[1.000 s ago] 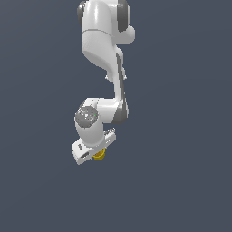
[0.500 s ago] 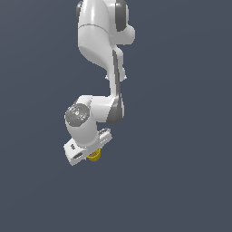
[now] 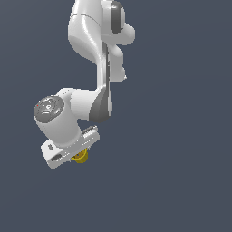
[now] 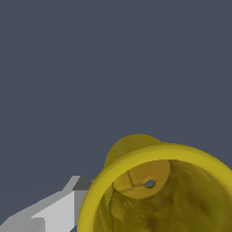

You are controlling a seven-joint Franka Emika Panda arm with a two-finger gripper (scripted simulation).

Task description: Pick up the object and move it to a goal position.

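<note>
Against a plain dark blue-grey backdrop, a white robot arm (image 3: 97,54) reaches down toward the exterior view's left, its claw (image 3: 77,156) closed on a small yellow cup (image 3: 81,157) that pokes out just beneath it. From the wrist view, one grey finger (image 4: 59,210) touches the cup's rim, and the hollow fills the near corner.

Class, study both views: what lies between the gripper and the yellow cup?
Nothing: the yellow cup sits directly under the gripper in the exterior view, no gap visible.

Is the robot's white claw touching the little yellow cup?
Yes. In the exterior view the small yellow cup sits tucked under the white gripper; a finger shows against its rim in the wrist view.
</note>
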